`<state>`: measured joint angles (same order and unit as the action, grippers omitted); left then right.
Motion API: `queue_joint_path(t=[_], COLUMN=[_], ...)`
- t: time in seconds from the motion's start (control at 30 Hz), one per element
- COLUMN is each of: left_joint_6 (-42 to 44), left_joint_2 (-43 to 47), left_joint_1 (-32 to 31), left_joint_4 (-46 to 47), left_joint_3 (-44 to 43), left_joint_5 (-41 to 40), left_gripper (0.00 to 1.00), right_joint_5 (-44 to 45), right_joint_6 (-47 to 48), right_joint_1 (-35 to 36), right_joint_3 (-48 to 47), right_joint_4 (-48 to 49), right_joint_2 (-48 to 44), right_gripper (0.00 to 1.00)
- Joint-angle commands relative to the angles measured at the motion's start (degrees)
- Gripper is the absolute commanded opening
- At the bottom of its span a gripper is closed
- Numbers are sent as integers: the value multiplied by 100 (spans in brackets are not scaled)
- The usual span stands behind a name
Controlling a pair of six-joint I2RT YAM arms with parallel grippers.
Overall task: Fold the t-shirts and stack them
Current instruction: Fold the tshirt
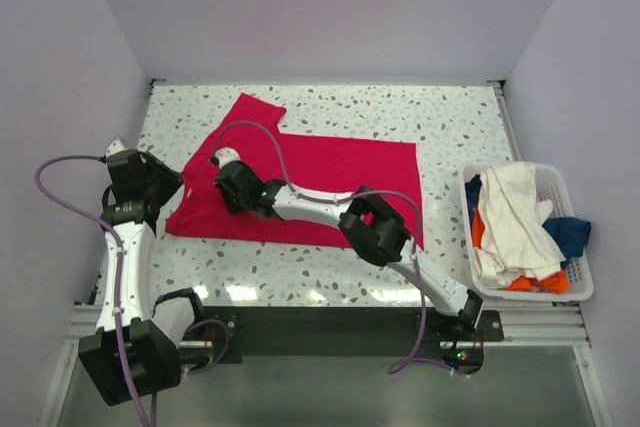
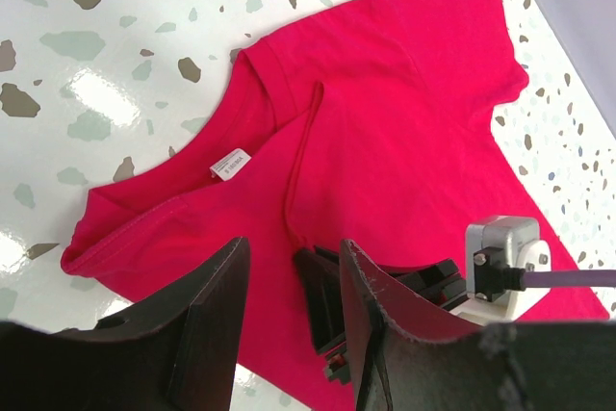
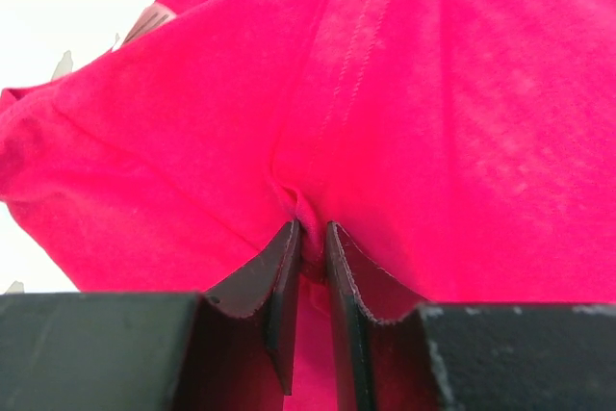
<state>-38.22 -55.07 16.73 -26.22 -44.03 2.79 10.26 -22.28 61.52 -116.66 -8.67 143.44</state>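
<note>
Speckled counter (image 1: 330,107) carries the crimson t-shirt (image 1: 330,172), spread flat left of centre; risk: a thin pinch slips, or lifts only 1 layer, bunching the fold. White basket (image 1: 590,287) far right holds the other t-shirts (image 1: 515,212), nothing obstructing. Right jaws nearly closed on a red cloth ridge; left jaws half open, empty, above the shirt's edge.

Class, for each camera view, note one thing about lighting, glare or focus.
Top view: even light, white glare patches on the glossy table near its front edge. Left wrist view: more glare on the table beside the red shirt; the left gripper looks dark and soft. Right wrist view: upper-left corner blown out white behind the shirt.
</note>
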Motion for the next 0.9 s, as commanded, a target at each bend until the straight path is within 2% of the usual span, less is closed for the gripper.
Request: queue_joint_path(t=[0.0, 0.87], left_joint_6=[157, 192], left_joint_2=[14, -65], left_joint_1=[-3, -12], left_joint_4=[170, 231], left_joint_3=[17, 79], left_joint_5=[20, 29], left_gripper=[47, 47], right_joint_5=[2, 345], right_joint_6=[-153, 13], right_joint_1=[-166, -878], right_joint_3=[56, 187], right_joint_4=[234, 330], right_joint_2=[-518, -641], right_gripper=[20, 20])
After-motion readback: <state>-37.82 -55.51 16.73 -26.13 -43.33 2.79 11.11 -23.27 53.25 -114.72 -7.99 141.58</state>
